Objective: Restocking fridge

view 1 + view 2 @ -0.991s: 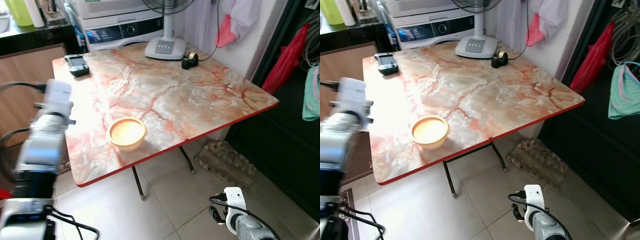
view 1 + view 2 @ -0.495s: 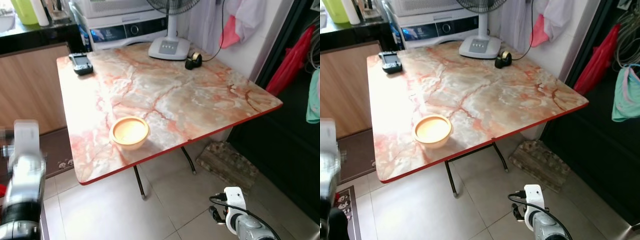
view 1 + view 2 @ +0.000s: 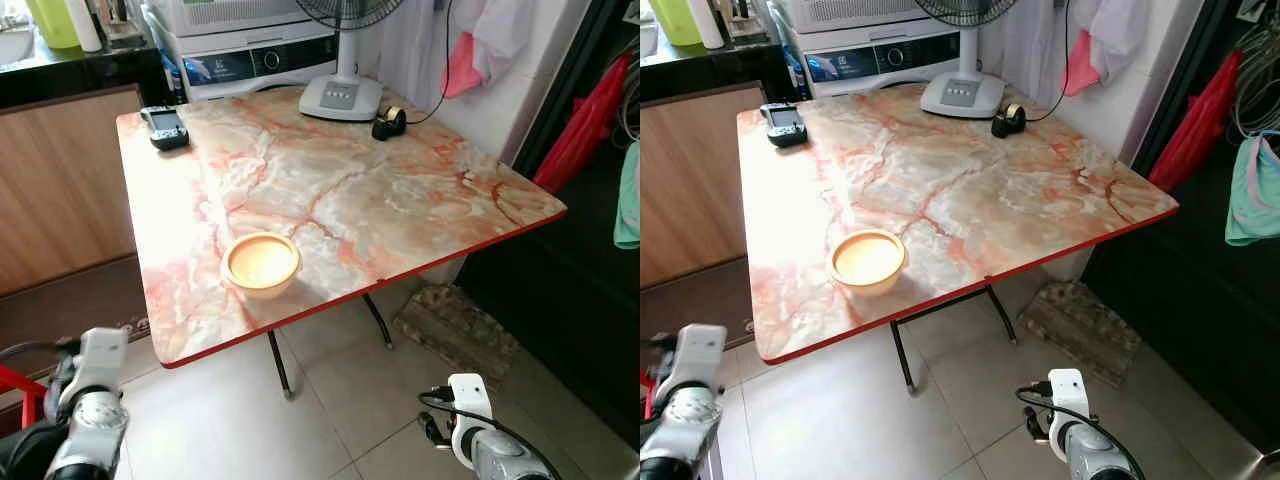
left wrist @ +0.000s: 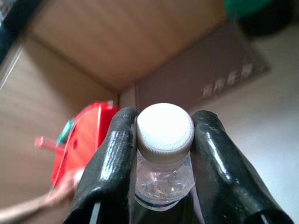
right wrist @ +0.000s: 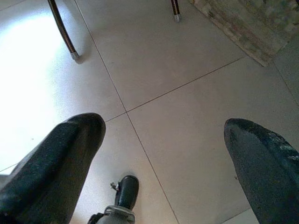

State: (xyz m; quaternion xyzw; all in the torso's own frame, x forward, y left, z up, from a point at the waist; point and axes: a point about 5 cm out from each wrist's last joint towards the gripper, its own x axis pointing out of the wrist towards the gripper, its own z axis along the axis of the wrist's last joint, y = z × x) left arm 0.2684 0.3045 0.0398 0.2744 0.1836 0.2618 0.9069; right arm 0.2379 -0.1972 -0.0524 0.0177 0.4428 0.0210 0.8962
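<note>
table (image 3: 400,200): marble-look top, red edge, folding metal legs on a tiled floor (image 3: 330,400). I'm looking down at it from the front.
washer (image 3: 250,60): white, right behind the table's back edge.
fan (image 3: 341,95): white base on the back edge, toward the right corner. Only the lower grille is in frame.
mat (image 3: 455,325): on the floor under the table's right corner.
bowl (image 3: 261,264): tan, upright, near the front edge, left of centre. Nothing else close to it.
remote (image 3: 165,125): dark handheld unit at the back-left corner.
tape (image 3: 388,122): black dispenser just right of the fan base, near the back edge.
left arm (image 3: 85,420): mine, low at my left, off the table, below its front-left corner.
left gripper (image 4: 163,140): both fingers (image 4: 114,154) clamped on the neck of a bottle.
bottle (image 4: 164,161): clear plastic, white cap, water inside, pinched just under the cap. Cap points toward the wrist camera, wood panelling and a dark doormat beyond.
red thing (image 4: 77,144): blurred behind the bottle in the left wrist view, can't tell what it is.
right arm (image 3: 480,440): mine, idle, low at my right above the tiles.
right gripper (image 5: 163,186): fingers spread wide, nothing between them, floor tiles and two table feet beyond.
</note>
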